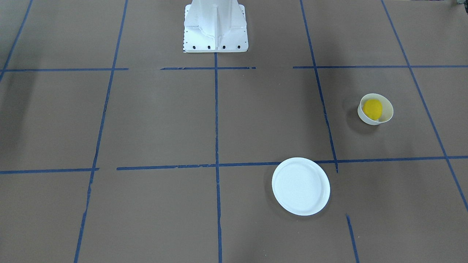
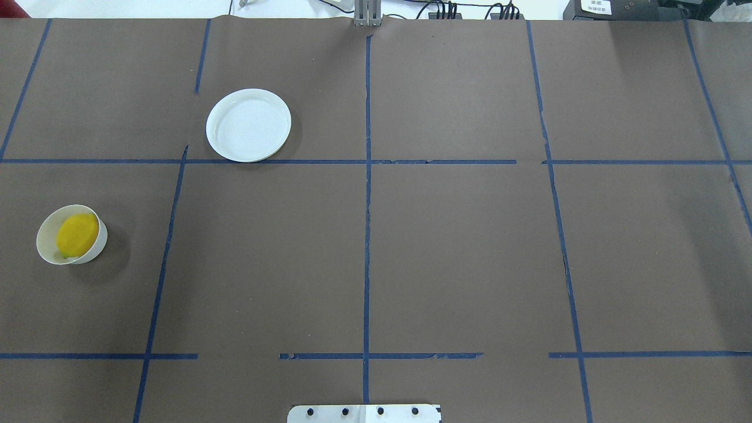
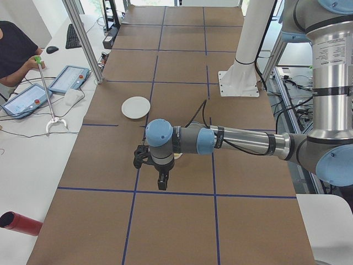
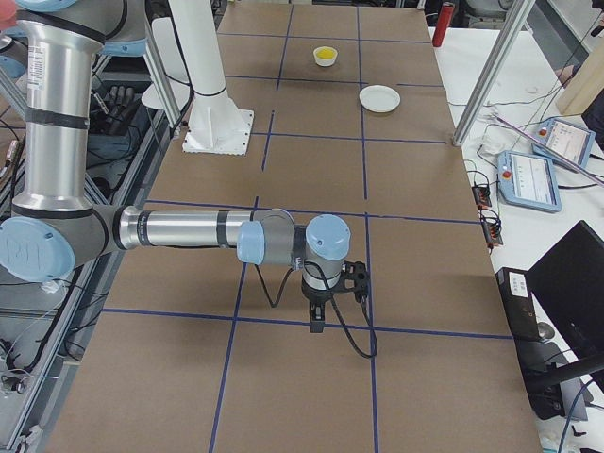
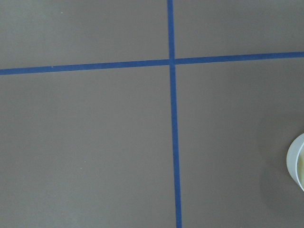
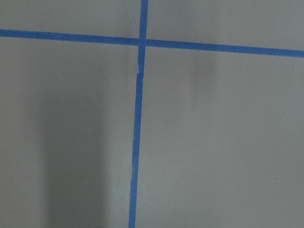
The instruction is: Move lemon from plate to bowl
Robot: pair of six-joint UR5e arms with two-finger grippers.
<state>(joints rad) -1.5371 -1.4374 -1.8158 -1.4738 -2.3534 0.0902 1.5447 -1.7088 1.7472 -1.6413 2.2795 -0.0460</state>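
The lemon (image 2: 76,234) lies inside the small white bowl (image 2: 98,244) on the robot's left side of the table. It also shows in the front view (image 1: 373,108) and far off in the right side view (image 4: 326,54). The flat white plate (image 2: 249,124) is bare, farther out toward the operators' side. The left gripper (image 3: 161,182) hangs well above the table near the left end and shows only in the left side view. The right gripper (image 4: 316,326) shows only in the right side view. I cannot tell whether either is open or shut. The bowl's rim (image 5: 295,161) edges into the left wrist view.
The brown table is marked with a grid of blue tape (image 2: 367,235). The white robot pedestal (image 1: 215,29) stands at the robot's edge. Tablets (image 3: 69,79), a grabber stick and a red cylinder (image 3: 19,223) lie on the side bench. Metal posts (image 3: 83,38) stand at the table's edge.
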